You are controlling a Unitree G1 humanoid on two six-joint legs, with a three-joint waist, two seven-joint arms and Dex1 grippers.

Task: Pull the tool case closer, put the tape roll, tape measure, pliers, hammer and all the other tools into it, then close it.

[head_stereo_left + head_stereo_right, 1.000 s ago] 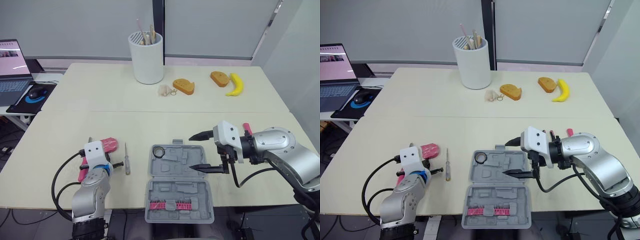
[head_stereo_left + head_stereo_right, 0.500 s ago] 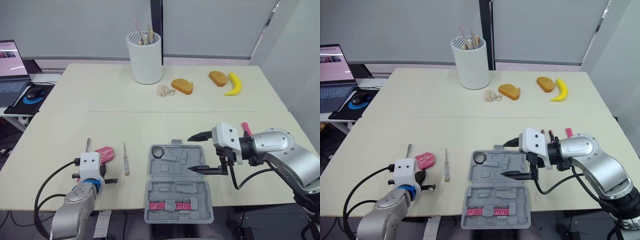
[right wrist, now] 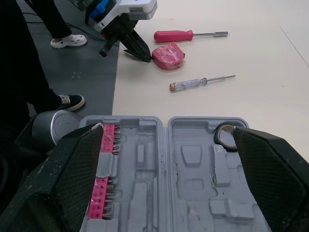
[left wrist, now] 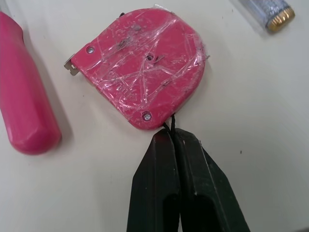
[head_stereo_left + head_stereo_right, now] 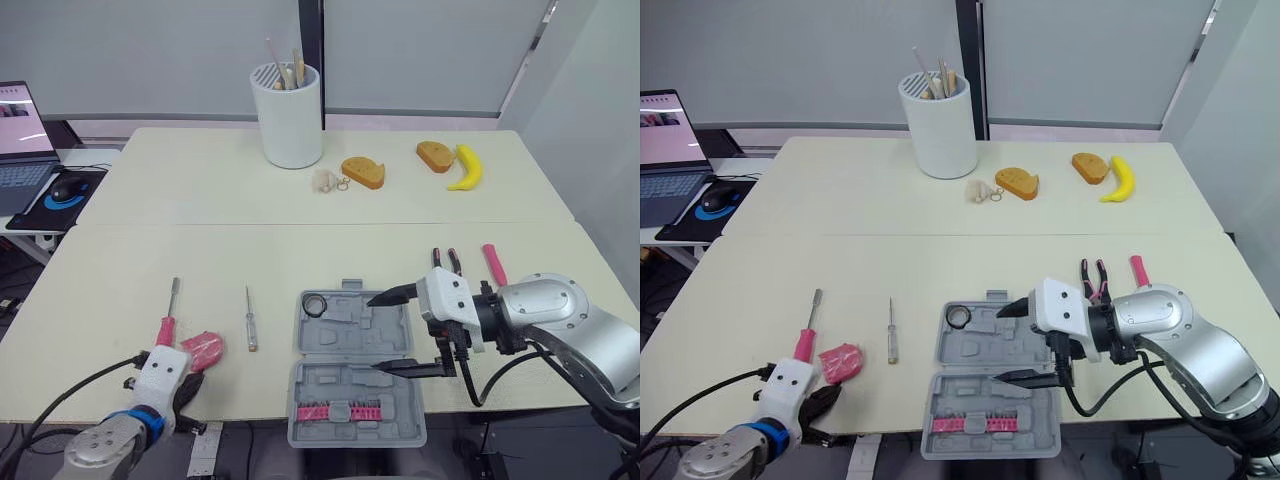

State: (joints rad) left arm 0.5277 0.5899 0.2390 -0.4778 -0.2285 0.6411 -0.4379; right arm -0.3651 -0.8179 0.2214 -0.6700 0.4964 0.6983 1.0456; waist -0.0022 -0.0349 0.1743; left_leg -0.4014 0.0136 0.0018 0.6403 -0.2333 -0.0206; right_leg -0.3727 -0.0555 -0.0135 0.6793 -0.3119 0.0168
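Left gripper [image 4: 171, 135]: fingers pressed together, apparently nipping the thin black cord at the edge of the tape measure [image 4: 142, 67]. Over the last second the arm has pulled back and the tape measure has slid with it toward the near edge of the table [image 5: 300, 250], not toward the tool case [image 5: 340, 385]. You still need to carry it across. Right gripper [image 5: 398, 332], spread wide, has barely moved and is over the open case, near the hinge. Tape roll [image 5: 317, 303] already sits inside.

text: none readable | tape measure [image 4: 142, 72]: no legible marking | laptop [image 5: 22, 120] screen: illegible
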